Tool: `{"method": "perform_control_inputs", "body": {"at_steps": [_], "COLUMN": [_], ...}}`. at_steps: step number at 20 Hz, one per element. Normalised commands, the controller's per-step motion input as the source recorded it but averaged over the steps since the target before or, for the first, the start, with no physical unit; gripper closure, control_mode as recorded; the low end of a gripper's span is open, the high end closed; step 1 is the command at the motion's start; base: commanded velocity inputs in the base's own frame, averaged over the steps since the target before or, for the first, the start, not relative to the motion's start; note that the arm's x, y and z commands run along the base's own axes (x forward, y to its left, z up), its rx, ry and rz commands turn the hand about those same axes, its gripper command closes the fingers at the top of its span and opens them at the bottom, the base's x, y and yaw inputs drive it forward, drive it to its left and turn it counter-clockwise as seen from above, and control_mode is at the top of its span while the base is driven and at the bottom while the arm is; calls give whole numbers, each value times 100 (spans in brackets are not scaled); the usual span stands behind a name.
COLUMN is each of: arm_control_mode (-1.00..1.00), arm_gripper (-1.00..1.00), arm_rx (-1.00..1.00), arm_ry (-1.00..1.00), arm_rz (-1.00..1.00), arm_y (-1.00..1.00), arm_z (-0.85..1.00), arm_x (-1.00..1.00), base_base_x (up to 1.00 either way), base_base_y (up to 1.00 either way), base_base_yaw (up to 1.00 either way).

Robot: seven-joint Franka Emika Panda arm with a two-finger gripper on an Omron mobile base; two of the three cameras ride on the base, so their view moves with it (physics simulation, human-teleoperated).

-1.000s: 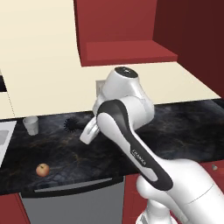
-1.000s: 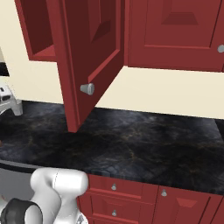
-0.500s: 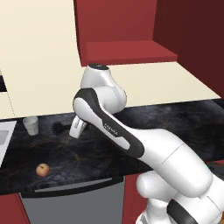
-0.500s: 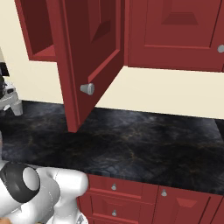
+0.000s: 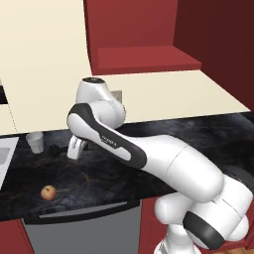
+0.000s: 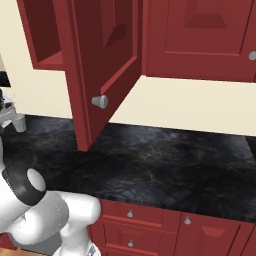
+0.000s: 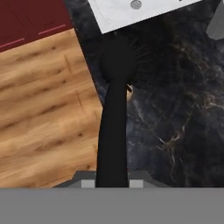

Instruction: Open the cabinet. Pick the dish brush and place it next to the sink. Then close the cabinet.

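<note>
My gripper [image 5: 73, 152] hangs just above the black counter, shut on the dish brush [image 7: 113, 131]. In the hand view the thin black handle runs up from my gripper [image 7: 112, 183] to the round bristly head, which hovers near the sink's white rim [image 7: 140, 15]. From the left base view, the brush's dark bristles [image 5: 55, 150] barely stand out against the counter, between my hand and the sink edge [image 5: 5, 158]. The cabinet [image 5: 144, 54] stands open, its door [image 6: 107, 55] with the grey knob [image 6: 100, 101] swung out over the counter.
A small translucent cup [image 5: 34, 142] stands on the counter just left of my hand. An apple [image 5: 48, 192] lies near the counter's front edge. Red wall cabinets [image 6: 200, 35] hang to the right of the open door, low red cabinets [image 6: 150, 225] below.
The arm has swung left along the counter, carrying the brush from below the cabinet toward the cup and sink. The cabinet door has stayed open.
</note>
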Motion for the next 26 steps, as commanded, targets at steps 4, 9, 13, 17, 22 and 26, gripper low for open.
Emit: {"method": "perform_control_inputs", "body": {"at_steps": [4,9,13,17,22,26], "arm_control_mode": [-100,-100,-100,-100,-100,-100], "arm_gripper": [100,100,100,100,100,100], "arm_rx": [0,0,0,0,0,0], "arm_ry": [-13,-26,-14,18,33,13], "arm_rz": [7,7,7,10,10,7], "arm_y": [1,0,11,13,18,29], "arm_z": [-66,-66,-14,0,-11,-13], "arm_x": [29,36,22,41,48,34], "base_base_x": [0,0,0,0,0,0], "base_base_y": [0,0,0,0,0,0], "base_base_yaw": [0,0,0,0,0,0]}}
